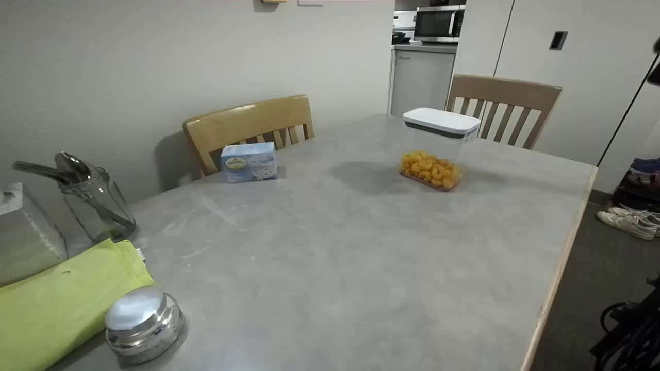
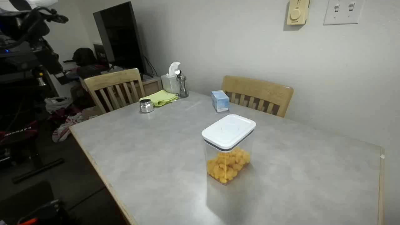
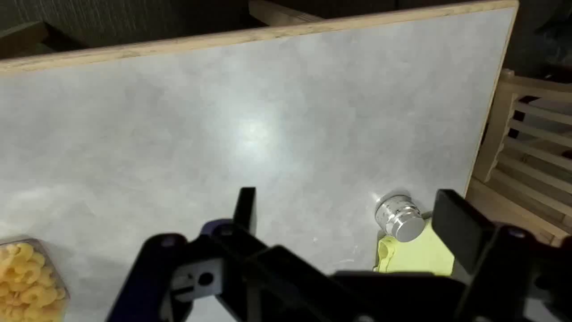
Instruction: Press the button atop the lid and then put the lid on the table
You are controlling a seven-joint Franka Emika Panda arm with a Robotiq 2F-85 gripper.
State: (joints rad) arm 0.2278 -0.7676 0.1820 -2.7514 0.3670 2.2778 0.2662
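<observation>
The white rectangular lid (image 1: 442, 121) sits on top of a clear container (image 1: 432, 170) holding orange-yellow pasta. A dark seal band shows under the lid. It also shows in an exterior view (image 2: 229, 131), where the button outline on its top is too faint to make out. The container stands upright on the grey table (image 1: 330, 268). In the wrist view only the container's pasta-filled part (image 3: 27, 286) shows at the lower left; the lid is out of view there. My gripper (image 3: 348, 200) is open and empty, above the table and away from the lid.
A shiny metal jar (image 3: 400, 217) and a yellow cloth (image 3: 418, 255) lie below and between my fingers. A blue-and-white box (image 2: 220, 101), a glass jar with cutlery (image 1: 98, 206) and a tissue box (image 2: 169, 82) stand near the wall. Chairs (image 2: 259, 93) surround the table.
</observation>
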